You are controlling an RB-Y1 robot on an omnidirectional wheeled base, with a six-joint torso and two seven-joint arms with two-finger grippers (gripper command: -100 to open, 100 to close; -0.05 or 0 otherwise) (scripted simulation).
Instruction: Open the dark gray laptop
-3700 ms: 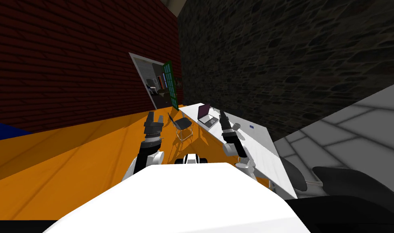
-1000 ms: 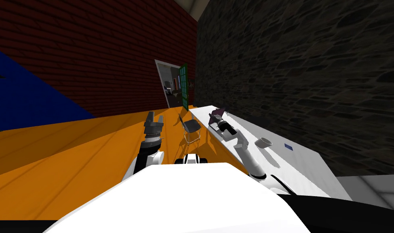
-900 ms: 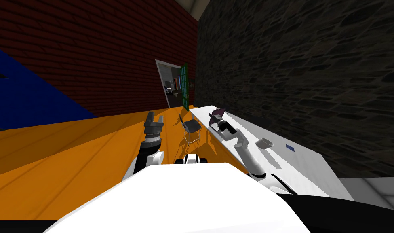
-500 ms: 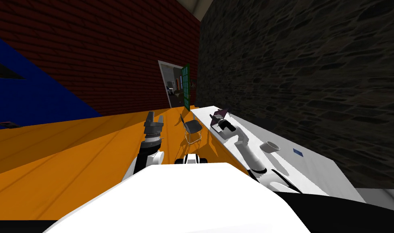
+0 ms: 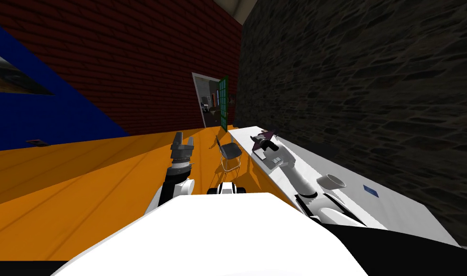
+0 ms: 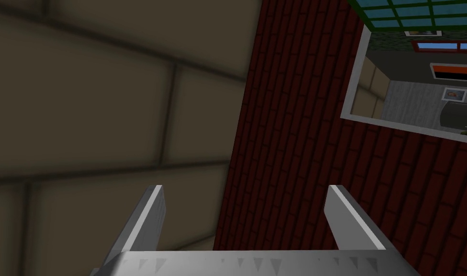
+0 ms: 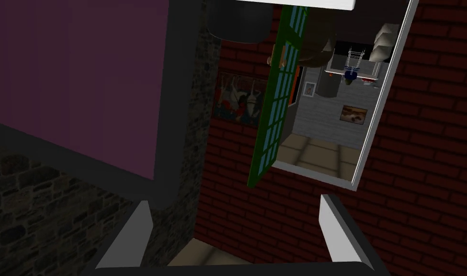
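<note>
Now mid-close – right hand [image 7: 234,206] spread wide, gripping nothing, just beside the laptop [image 7: 74,72] on the bench [image 5: 352,201], lid part-raised. Next: catch the lid's edge, push it further down. Left hand [image 5: 183,142] open, empty, well left of the laptop.
</note>
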